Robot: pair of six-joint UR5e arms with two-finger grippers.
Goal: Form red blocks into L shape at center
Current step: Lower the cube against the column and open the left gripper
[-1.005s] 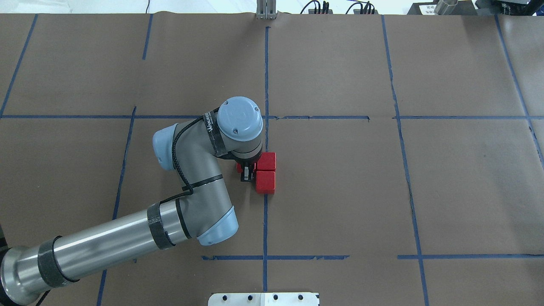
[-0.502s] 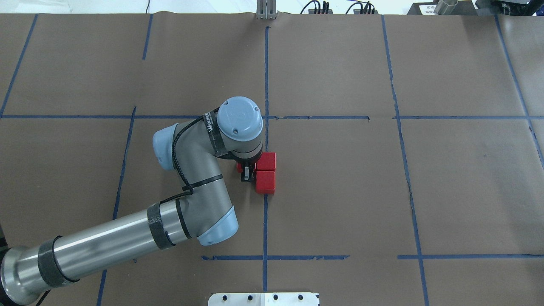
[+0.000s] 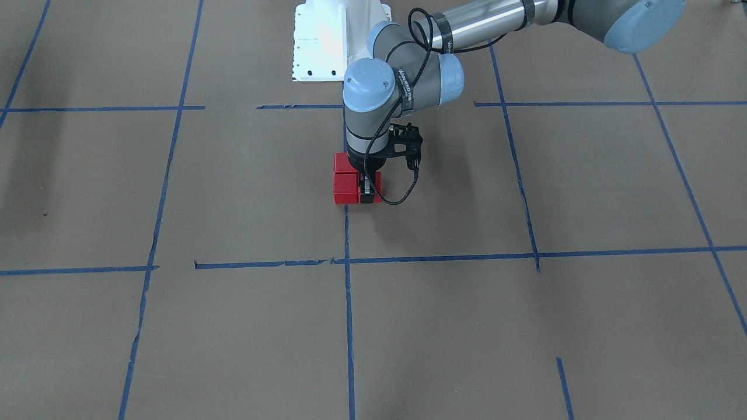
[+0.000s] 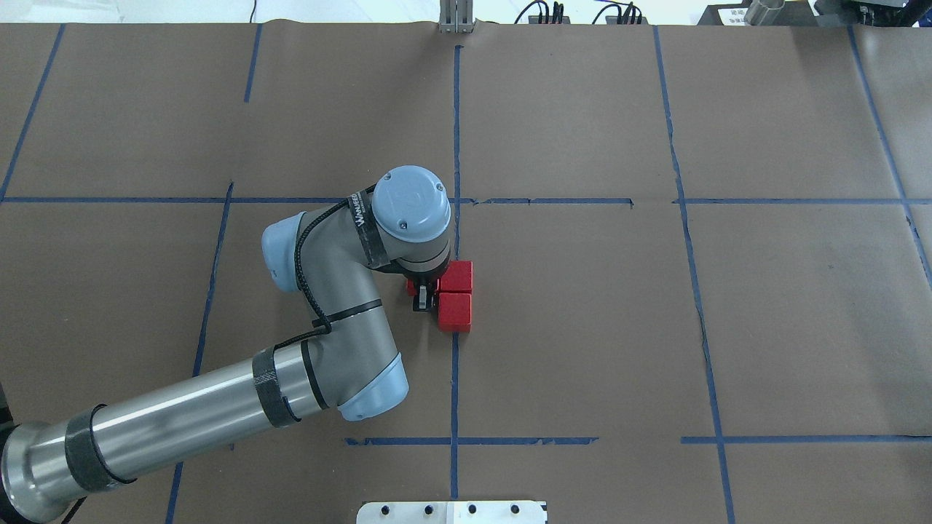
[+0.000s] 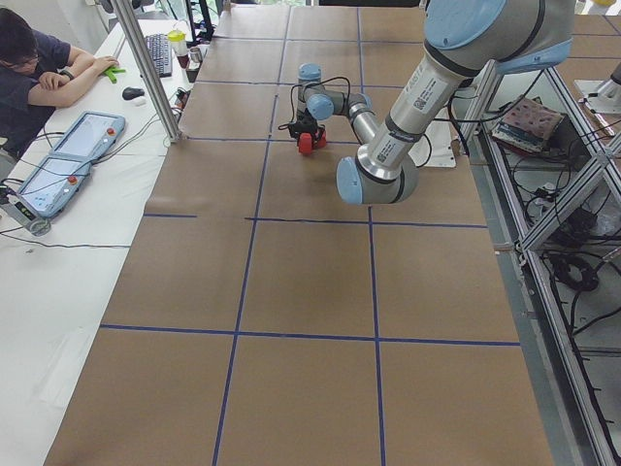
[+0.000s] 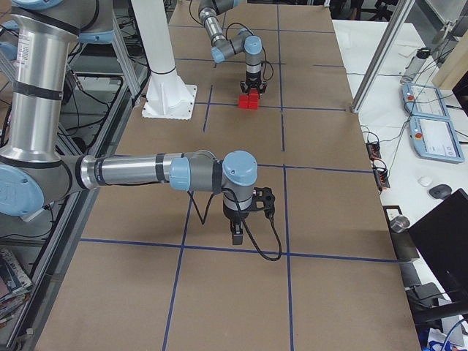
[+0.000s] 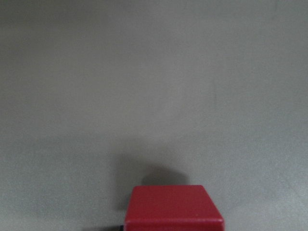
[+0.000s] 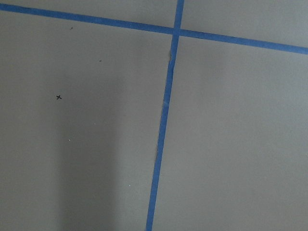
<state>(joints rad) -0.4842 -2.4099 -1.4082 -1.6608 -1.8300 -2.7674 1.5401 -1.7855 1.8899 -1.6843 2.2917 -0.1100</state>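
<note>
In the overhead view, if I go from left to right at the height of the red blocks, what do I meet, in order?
blue tape line → left arm → left gripper → red blocks → second blue tape line

A brown paper table [image 4: 764, 327], seen from above with the robot at 6 o'clock. The red blocks [image 4: 456, 295] sit mid-table. The left arm [image 4: 342, 306] shuts off their 7 to 10 o'clock side — its wrist stands directly over the cluster's 9 o'clock edge. From 12 round through 3 to 6 o'clock the paper lies bare. The right arm [image 6: 146, 172] hangs well apart, out past 3 o'clock.
</note>
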